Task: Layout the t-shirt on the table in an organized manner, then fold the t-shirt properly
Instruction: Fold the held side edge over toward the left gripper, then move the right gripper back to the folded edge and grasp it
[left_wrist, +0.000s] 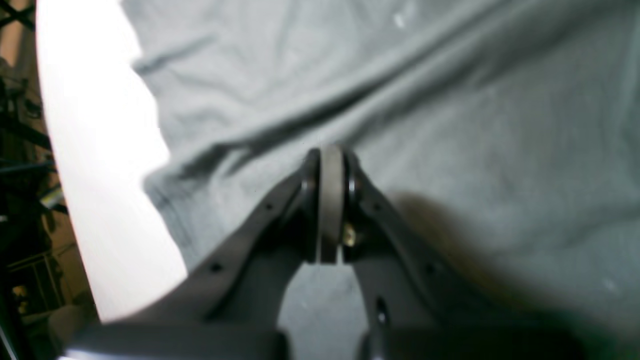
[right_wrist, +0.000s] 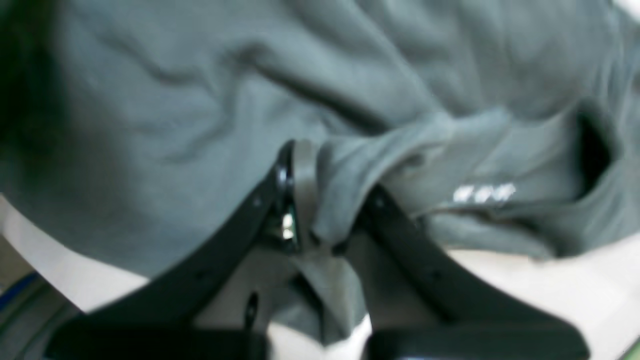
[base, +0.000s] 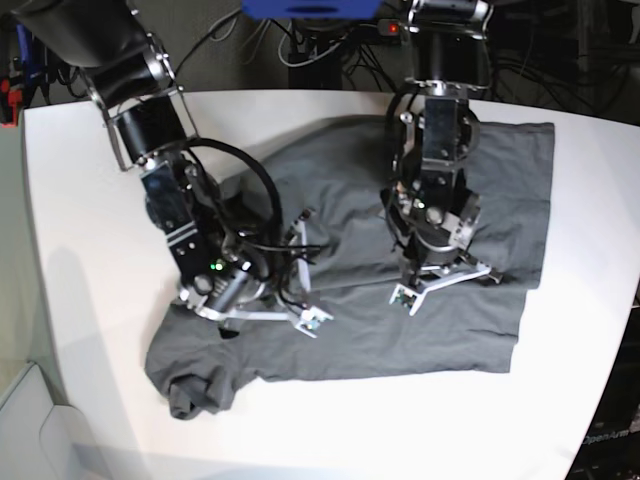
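**Both arms over a rumpled t-shirt, one claw pinching cloth**

The t-shirt (base: 340, 340) lies spread but wrinkled across the middle of the worktop (base: 80, 200), with one corner bunched into a lump (base: 195, 395) at the shirt's near-left end in the base view. A long ridge of fabric runs across it beneath the arms.

The cloth looks thin, soft and light. It should drape and slide easily on the smooth surface, and it will likely crease wherever it is dragged rather than lifted. It offers no stiffness, so a pinch at a hem, sleeve edge or shoulder seam seems the best hold; a grab in mid-panel would probably only raise a tent of fabric.

The right claw (right_wrist: 320, 200) is closed on a fold of the t-shirt, near the small white label mark (right_wrist: 484, 193); cloth is gathered between its fingers and hangs below them. That arm leans steeply down from the shirt's far-left side, wrist bent low over the garment.

The left claw (left_wrist: 330, 200) is fully closed with its pads pressed together and nothing visibly between them, its tip held well above the shirt, near the shirt's edge beside bare worktop. That arm drops almost vertically towards the shirt's right half in the base view.
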